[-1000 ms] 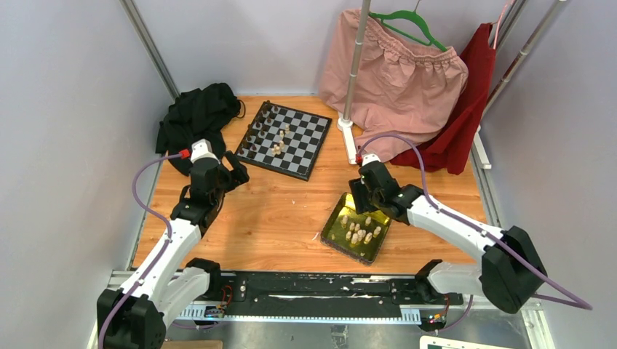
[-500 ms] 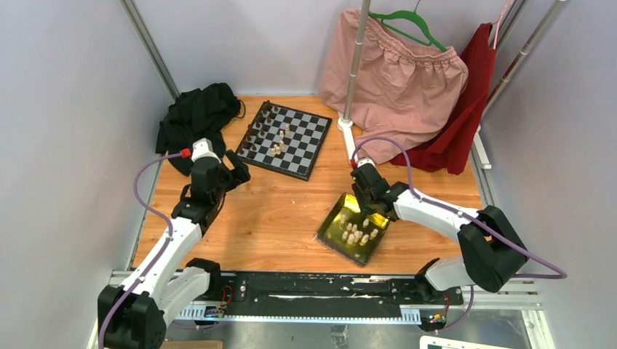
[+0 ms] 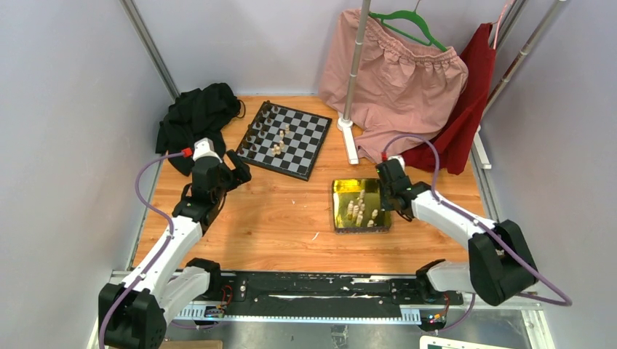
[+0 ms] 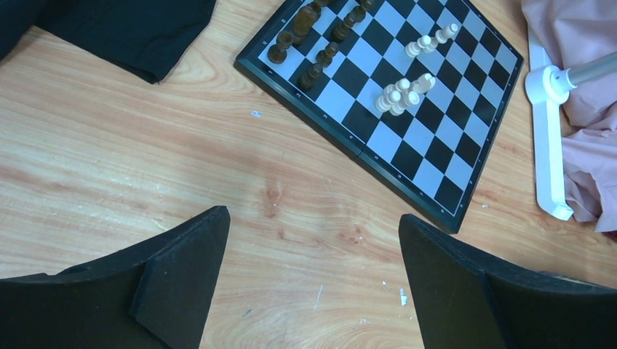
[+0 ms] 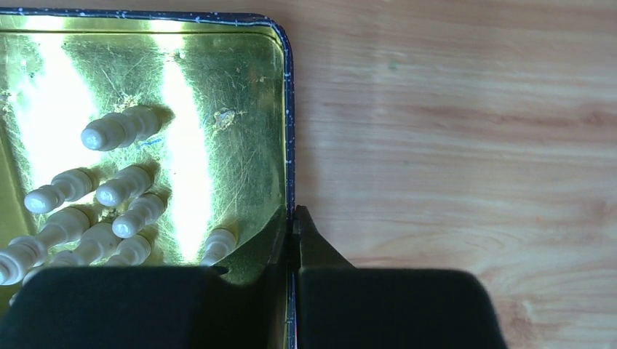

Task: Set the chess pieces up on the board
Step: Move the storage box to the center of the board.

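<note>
Ideally the right gripper (image 5: 293,234), pinched shut on the tray (image 5: 288,109) at its rim, slides it flat so the cream pieces (image 5: 120,128) don't spill.

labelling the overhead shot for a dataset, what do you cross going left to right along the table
black cloth → chessboard → gold tray → right claw, clamped on the tray's right rim → red garment

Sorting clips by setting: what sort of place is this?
Likely a robot lab test cell, not a home: a wooden table walled by plain grey panels, left arm and right arm bolted to a rail, and staged props: chessboard, gold tray, hung clothes.
</note>
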`<state>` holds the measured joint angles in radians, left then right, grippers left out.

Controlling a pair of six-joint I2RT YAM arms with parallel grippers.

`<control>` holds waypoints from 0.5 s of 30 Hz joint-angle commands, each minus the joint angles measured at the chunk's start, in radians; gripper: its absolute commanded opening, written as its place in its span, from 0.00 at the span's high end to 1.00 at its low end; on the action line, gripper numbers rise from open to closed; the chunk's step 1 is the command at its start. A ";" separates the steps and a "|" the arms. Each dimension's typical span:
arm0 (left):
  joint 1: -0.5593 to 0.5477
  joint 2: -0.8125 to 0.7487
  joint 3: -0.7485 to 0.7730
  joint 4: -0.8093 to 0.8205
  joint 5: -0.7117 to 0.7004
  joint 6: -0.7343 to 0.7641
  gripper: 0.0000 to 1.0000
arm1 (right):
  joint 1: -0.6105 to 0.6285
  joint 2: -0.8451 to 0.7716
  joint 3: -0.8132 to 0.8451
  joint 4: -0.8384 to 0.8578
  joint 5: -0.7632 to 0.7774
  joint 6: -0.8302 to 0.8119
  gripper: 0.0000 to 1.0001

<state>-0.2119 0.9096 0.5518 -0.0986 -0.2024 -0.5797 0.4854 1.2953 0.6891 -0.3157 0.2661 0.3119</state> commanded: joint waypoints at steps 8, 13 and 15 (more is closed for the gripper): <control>-0.007 -0.036 0.003 0.026 0.044 -0.015 0.08 | -0.256 -0.181 -0.065 -0.119 0.169 0.272 1.00; -0.007 -0.048 0.002 0.024 0.053 -0.018 0.08 | -0.326 -0.188 -0.047 -0.142 0.245 0.388 1.00; -0.007 -0.049 0.003 0.023 0.057 -0.019 0.08 | -0.346 -0.151 -0.018 -0.174 0.274 0.434 1.00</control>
<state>-0.2123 0.8791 0.5518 -0.0986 -0.1650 -0.5919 0.1841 1.1141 0.6292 -0.4343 0.4419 0.6003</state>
